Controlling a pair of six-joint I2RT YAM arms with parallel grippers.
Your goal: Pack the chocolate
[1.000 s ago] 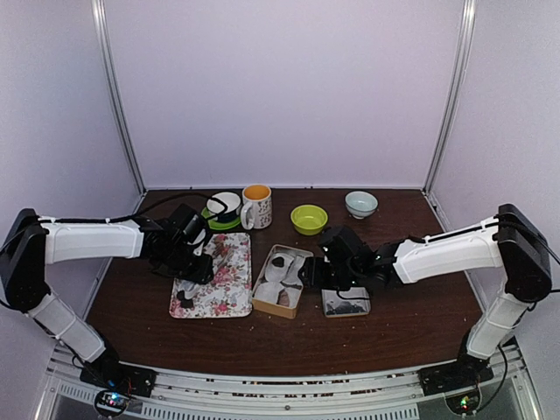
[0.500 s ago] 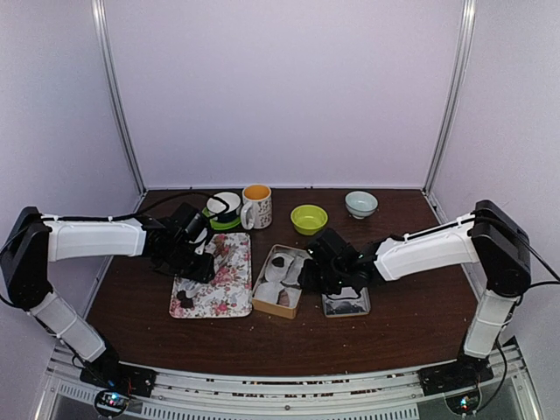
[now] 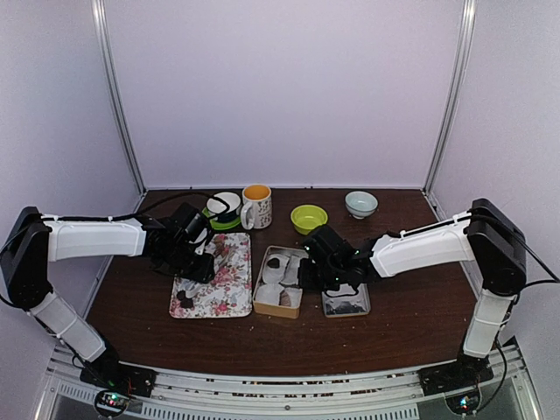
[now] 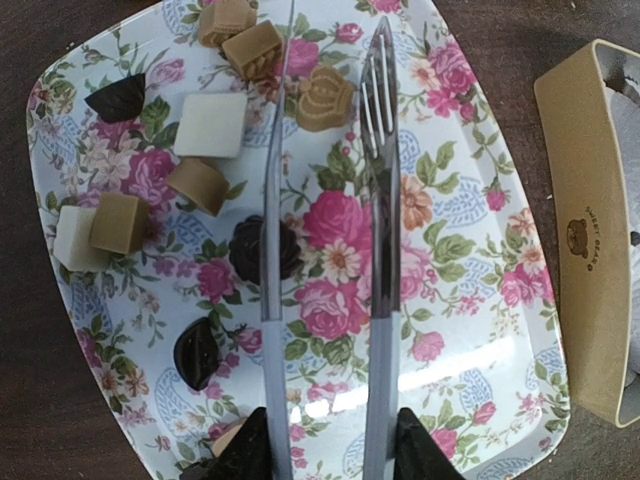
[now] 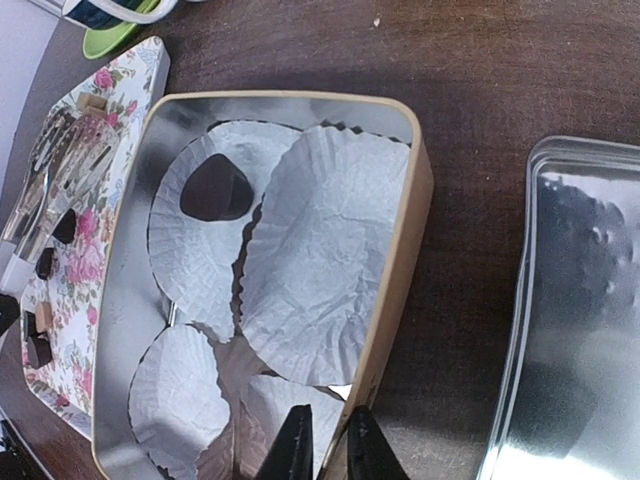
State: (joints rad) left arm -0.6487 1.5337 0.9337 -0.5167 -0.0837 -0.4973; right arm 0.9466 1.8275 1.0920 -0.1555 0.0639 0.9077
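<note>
Several pieces of chocolate lie on the floral tray (image 4: 470, 330), among them a dark round one (image 4: 262, 248), a light brown block (image 4: 198, 184) and a crown-shaped one (image 4: 324, 98). My left gripper (image 4: 330, 440) is shut on the silver tongs (image 4: 380, 200), whose spread arms hover over the tray with nothing between them. One dark chocolate (image 5: 215, 188) sits in a white paper cup inside the tan tin (image 5: 400, 260). My right gripper (image 5: 328, 440) is shut on the tin's right wall, one finger inside and one outside. From above, the tin (image 3: 280, 280) lies between the two grippers.
A shiny metal lid (image 5: 580, 320) lies right of the tin. At the back stand a cup on a green saucer (image 3: 224, 207), an orange-lined mug (image 3: 256, 206), a green bowl (image 3: 308, 218) and a pale bowl (image 3: 360, 203). Paper cups (image 5: 320, 250) fill the tin.
My right arm has moved left to the tin and its jaws have closed on the tin's right wall. The left arm and tongs have stayed put.
</note>
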